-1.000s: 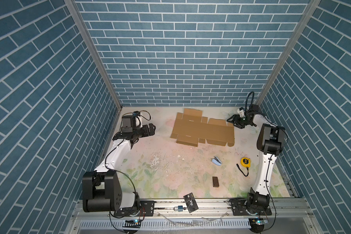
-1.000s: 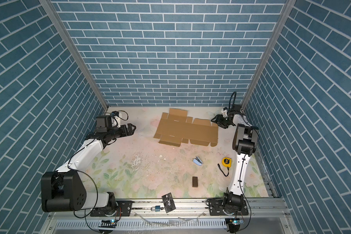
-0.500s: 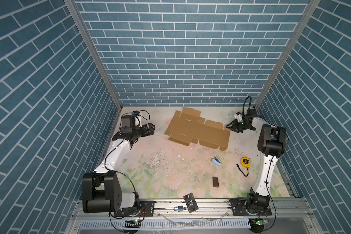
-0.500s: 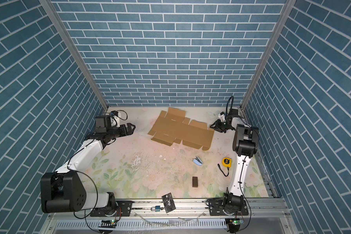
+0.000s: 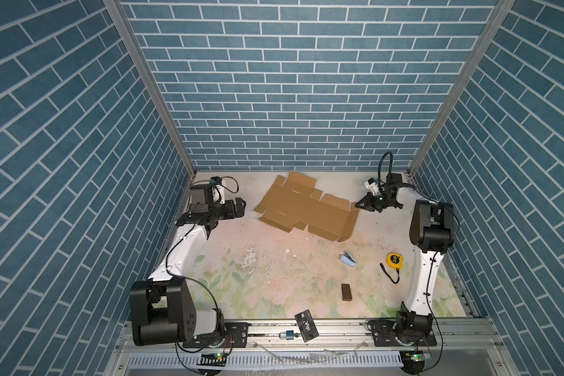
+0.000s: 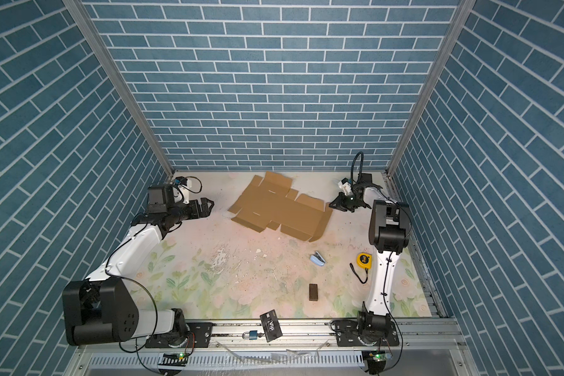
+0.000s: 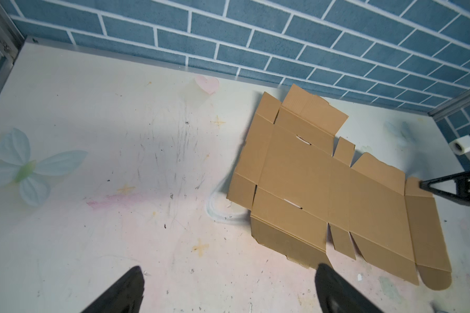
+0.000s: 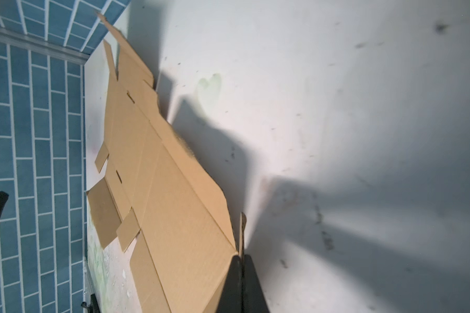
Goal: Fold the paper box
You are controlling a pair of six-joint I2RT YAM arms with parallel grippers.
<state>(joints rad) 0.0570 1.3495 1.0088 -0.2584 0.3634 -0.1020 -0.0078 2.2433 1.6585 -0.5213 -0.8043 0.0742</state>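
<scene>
pinching just the small end tab of the paper box [image 5: 306, 208], the right jaws are closed on a thin edge of cardboard. the sheet lies unfolded and skewed at the rear middle of the tabletop [image 5: 258, 270], mostly flat. the left jaws hang wide open and empty, near the sheet's opposite end but apart from it. with nothing pinning that far end, a pull would likely drag the whole sheet rather than bend a crease. the shallow bite might also slip off, or tear or crumple the tab away from its score line.
</scene>
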